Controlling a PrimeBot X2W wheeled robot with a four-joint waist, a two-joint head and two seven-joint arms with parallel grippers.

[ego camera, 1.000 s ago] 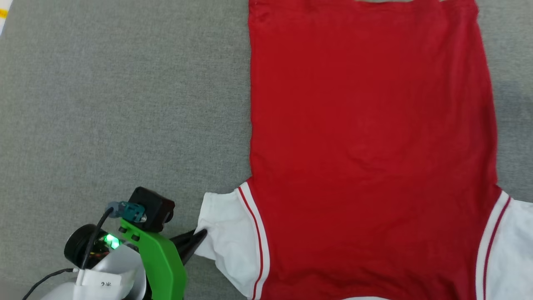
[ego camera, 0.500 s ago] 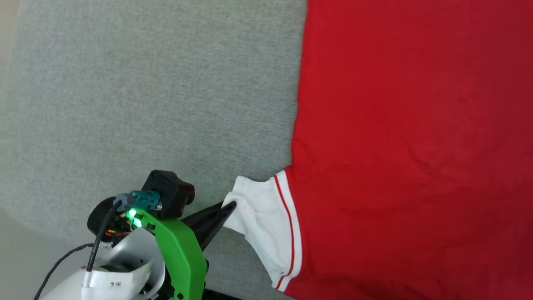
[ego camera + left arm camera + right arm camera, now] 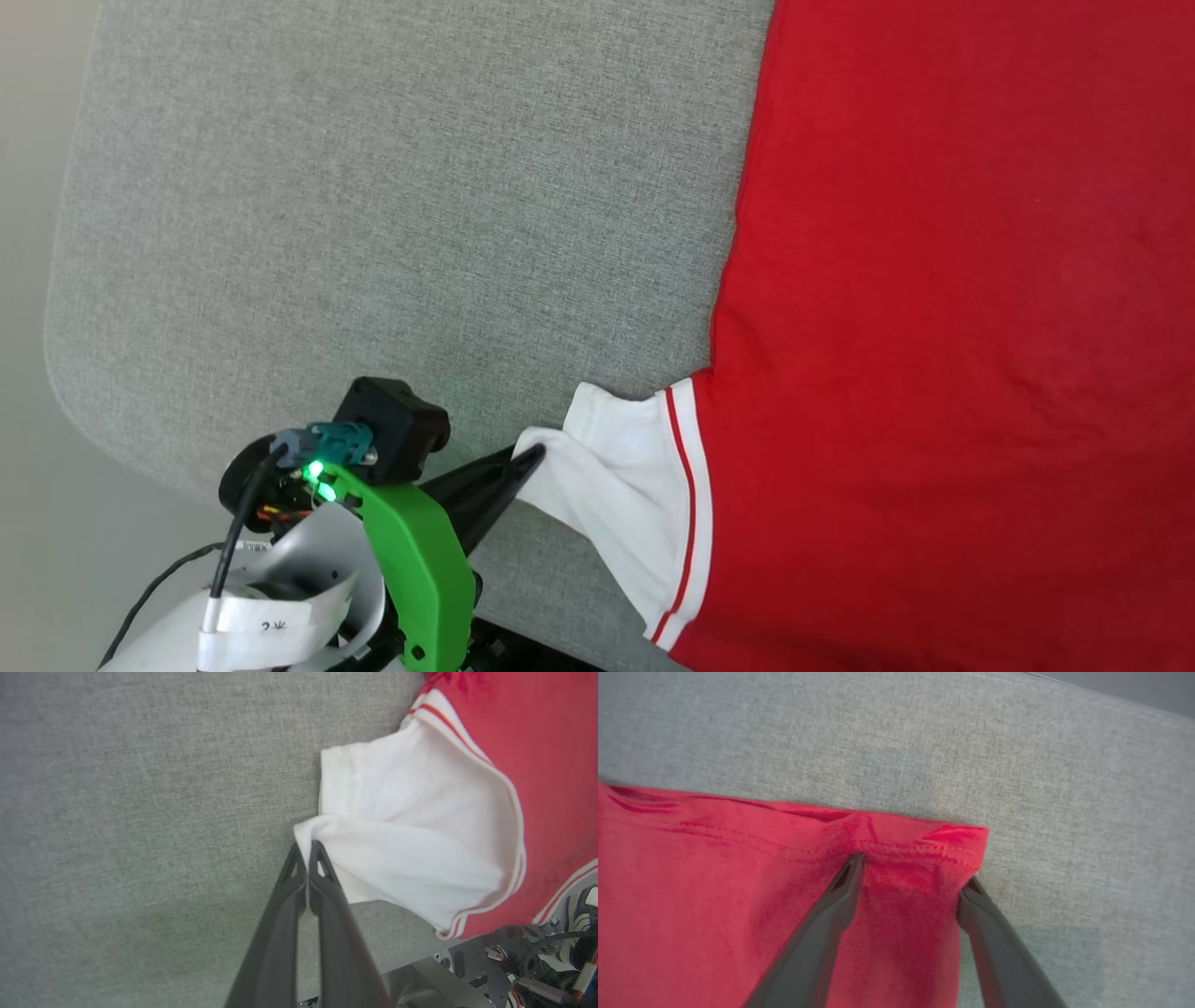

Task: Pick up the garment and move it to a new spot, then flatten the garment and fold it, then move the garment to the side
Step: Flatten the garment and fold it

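pinching garment (image 3: 934,327) sleeve in left hand (image 3: 308,847), right hand (image 3: 914,870) spread at hem

The head camera has swung left, and the left gripper (image 3: 537,455) seems to have tugged the sleeve (image 3: 616,467) of the garment (image 3: 934,327) outward.

I see a grey fabric surface (image 3: 373,205) with an even weave; in the head view its near-left corner is rounded; beyond that edge lies a pale, smooth floor (image 3: 37,373). From the right wrist view I see a dark grey strip (image 3: 1134,686) running past the surface's far edge.
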